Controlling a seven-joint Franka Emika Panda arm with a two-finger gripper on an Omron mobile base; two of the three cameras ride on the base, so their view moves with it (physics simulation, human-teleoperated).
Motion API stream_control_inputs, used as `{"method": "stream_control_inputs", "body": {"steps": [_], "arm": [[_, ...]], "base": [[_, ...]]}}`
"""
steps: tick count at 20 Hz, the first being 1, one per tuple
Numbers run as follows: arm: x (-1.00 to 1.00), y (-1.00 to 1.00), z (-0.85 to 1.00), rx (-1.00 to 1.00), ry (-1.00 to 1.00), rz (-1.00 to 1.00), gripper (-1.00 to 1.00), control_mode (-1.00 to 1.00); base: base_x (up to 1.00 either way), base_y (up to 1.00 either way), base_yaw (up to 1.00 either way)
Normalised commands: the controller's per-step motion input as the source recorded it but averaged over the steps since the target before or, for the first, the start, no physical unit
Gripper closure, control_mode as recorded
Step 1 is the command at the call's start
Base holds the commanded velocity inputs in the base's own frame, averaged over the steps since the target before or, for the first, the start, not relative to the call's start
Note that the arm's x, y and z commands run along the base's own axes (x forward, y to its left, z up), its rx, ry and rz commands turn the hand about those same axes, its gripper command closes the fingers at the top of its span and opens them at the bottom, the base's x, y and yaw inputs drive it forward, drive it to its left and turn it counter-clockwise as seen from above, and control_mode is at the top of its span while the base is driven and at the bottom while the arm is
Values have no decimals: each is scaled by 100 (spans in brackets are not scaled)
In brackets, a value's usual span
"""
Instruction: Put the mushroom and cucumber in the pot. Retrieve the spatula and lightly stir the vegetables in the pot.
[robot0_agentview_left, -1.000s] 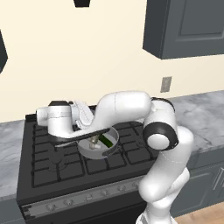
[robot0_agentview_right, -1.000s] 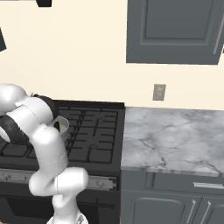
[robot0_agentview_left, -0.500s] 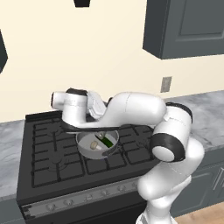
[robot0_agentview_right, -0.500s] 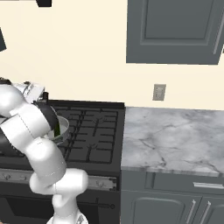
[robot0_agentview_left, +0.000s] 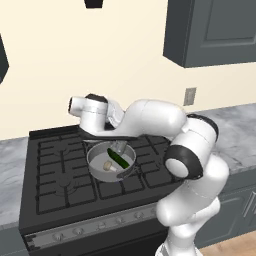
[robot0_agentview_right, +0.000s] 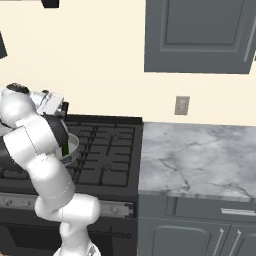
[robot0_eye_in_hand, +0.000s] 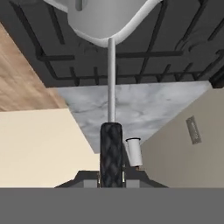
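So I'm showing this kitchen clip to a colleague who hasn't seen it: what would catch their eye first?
Probably the white arm bent low over the black stove, its gripper shut on the spatula, whose thin shaft reaches into the pot. Next, the grey pot on the grates, with the dark green cucumber and the small beige mushroom lying inside it.

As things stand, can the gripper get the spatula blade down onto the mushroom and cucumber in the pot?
Probably yes. The gripper is shut on the spatula, whose shaft already runs over the pot rim. The mushroom and cucumber lie uncovered on the bottom, nothing between them and the blade.
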Motion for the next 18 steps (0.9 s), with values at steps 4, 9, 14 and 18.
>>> {"method": "stream_control_inputs", "body": {"steps": [4,9,14,18], "arm": [[60,0,-21,-10,0,-16,100,-100],[50,21,-38,-17,4,-20,100,-100],[20,37,-19,-5,6,-13,100,-100],[27,11,-57,-2,10,-13,100,-100]], "base": [[0,0,0],[0,0,0],[0,0,0],[0,0,0]]}}
